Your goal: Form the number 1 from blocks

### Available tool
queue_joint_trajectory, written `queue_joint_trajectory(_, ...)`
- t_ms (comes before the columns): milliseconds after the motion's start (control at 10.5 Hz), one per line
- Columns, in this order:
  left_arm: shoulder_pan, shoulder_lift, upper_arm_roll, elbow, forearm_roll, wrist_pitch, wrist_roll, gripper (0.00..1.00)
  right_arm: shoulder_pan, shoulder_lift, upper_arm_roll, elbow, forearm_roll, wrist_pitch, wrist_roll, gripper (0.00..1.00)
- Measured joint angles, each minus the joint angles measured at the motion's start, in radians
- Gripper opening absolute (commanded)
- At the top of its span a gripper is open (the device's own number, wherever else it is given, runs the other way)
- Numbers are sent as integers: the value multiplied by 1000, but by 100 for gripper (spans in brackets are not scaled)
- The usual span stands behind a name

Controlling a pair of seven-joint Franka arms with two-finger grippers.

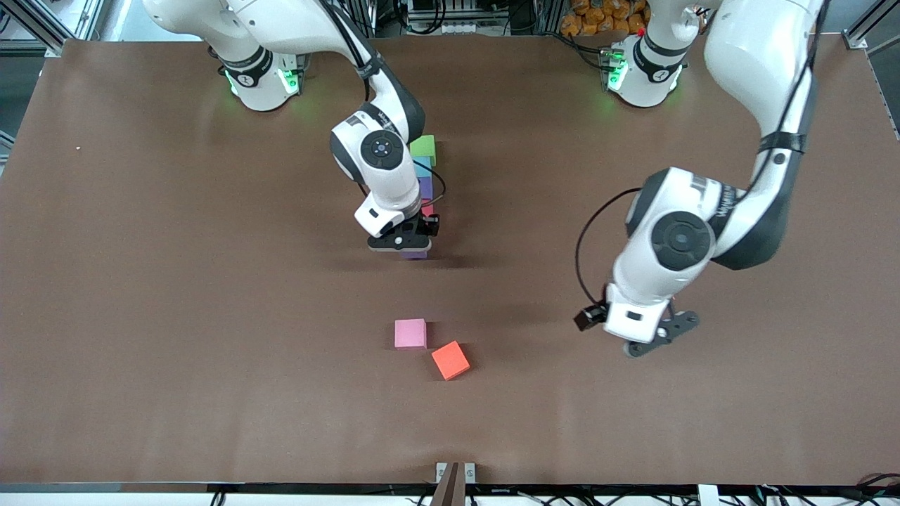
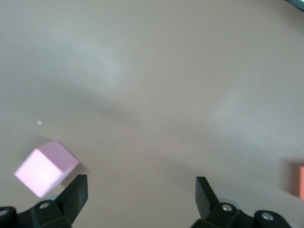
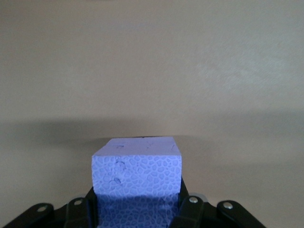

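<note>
Purple block point(image 3: 137, 178): pinched between right gripper point(image 1: 411, 246) fingers, low over table point(image 1: 176, 281) at camera-side end of block column.
Column, mid-table, partly hidden by right arm: green block point(image 1: 424, 147) farthest from camera, then light blue block point(image 1: 422, 169), second purple block point(image 1: 426, 187), red block point(image 1: 428, 209).
Right arm: reaches from base, wrist pointing down.
Left gripper point(image 1: 661, 336): fingers spread, nothing held, hovers over bare table toward left arm's end.
Pink cube point(image 1: 410, 333), orange cube point(image 1: 450, 360): close together, nearer camera.
Legible writing: none.
</note>
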Motion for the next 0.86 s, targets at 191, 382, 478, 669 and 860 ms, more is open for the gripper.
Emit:
queue_joint_trajectory(191,69,-33,0,-2,0,-48,3,100,7,6,0,-1,1,0,0,59)
queue_joint_trajectory(382,157,-92,-7,-40,0,-89,53,100,13,13,1,-2,1,0,6,59)
queue_joint_trajectory(478,181,-129,-16,-91,-7,-92,64,100,17,19,1,-2,2,0,10,60)
queue_joint_trajectory(669,181,-212,-36,-207,-51,-91,64,100,24,27,1,-3,2,0,13,70)
queue_joint_trajectory(860,176,-322,-72,-332,-86,-89,64,100,26,31,1,-3,2,1,14,100)
